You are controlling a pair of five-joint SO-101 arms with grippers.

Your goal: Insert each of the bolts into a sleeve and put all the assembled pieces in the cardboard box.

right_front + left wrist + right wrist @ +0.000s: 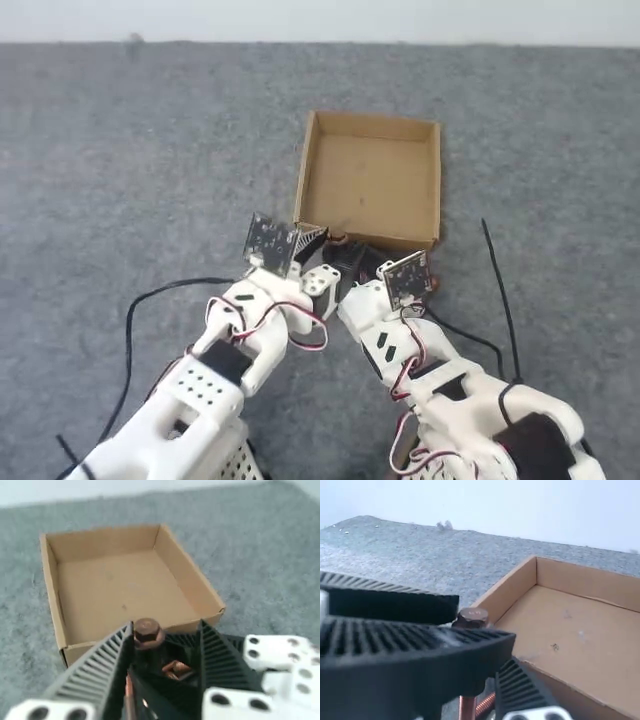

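— Two hands meet: left hand (312,240), right hand (346,256). Where is the bolt (146,631)?
— Upright between them, head up; the cardboard box (370,185) lies just beside, at twelve o'clock. Which hand clamps it — the right.

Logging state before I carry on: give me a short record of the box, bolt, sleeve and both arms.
box: cardboard, open top, nothing inside
bolt: copper-coloured, hex head up, between the two grippers, just outside the box's near wall
sleeve: smooth copper tube below the bolt head; whether the bolt is seated in it cannot be told
left gripper: at the box's near wall
right gripper: close beside the left gripper
surface: grey carpet
assembled pieces in box: none
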